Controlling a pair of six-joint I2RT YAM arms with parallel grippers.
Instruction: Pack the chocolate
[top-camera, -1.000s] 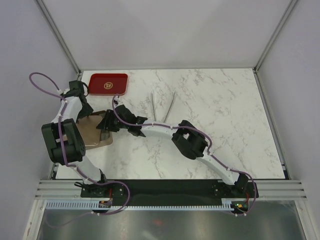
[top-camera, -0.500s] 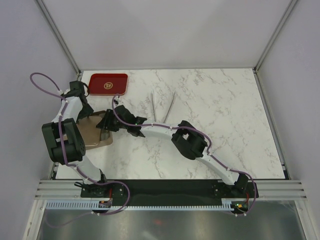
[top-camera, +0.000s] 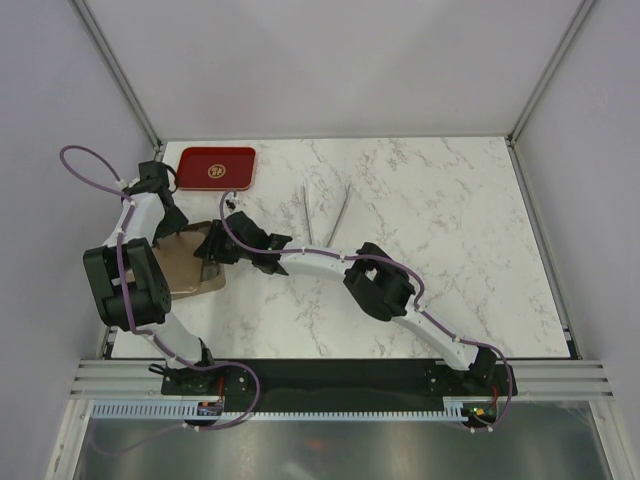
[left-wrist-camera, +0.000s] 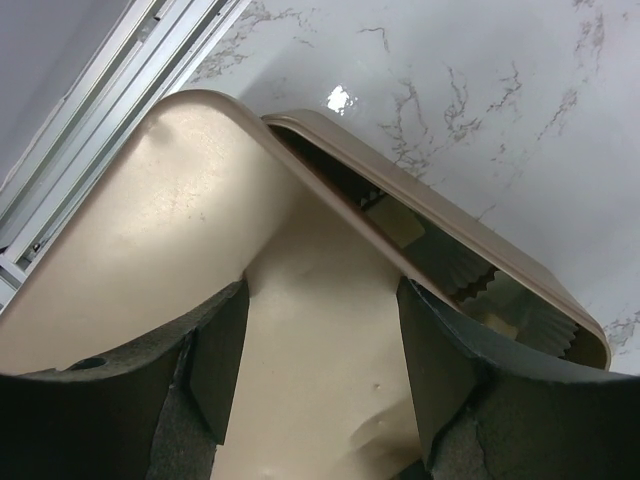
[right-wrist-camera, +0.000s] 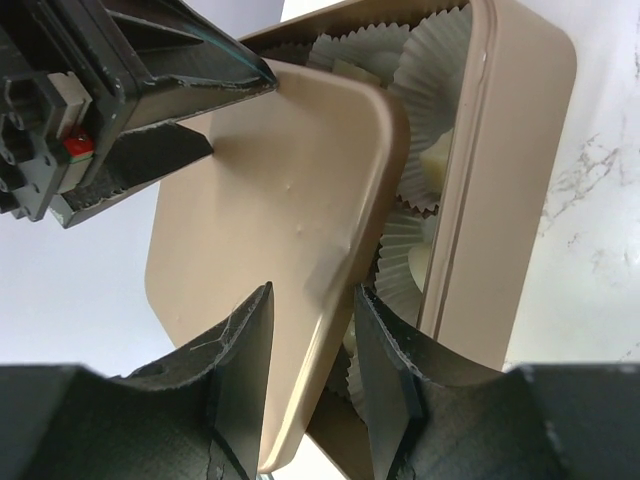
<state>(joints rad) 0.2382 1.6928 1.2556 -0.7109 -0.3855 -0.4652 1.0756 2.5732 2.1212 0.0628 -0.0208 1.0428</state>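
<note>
A tan box (right-wrist-camera: 510, 180) lies at the table's left edge (top-camera: 190, 270), lined with white pleated paper cups (right-wrist-camera: 430, 60). Cream pieces of chocolate (right-wrist-camera: 437, 157) sit in the cups and also show under the raised lid (left-wrist-camera: 395, 222). The flat tan lid (right-wrist-camera: 280, 200) is tilted up over the box. My right gripper (right-wrist-camera: 312, 300) has the lid's near rim between its fingers and stands part open around it. My left gripper (left-wrist-camera: 320, 300) stands open over the lid's far corner, a finger on each side (right-wrist-camera: 240, 115). Whether it touches the lid I cannot tell.
A red tray (top-camera: 216, 167) with a round gold emblem sits at the back left. A pale V-shaped item (top-camera: 325, 210) lies on the marble right of the box. The table's left rail (left-wrist-camera: 100, 110) runs close beside the box.
My right gripper has edged slightly left at the box. The lid and my left arm stay as they were.
</note>
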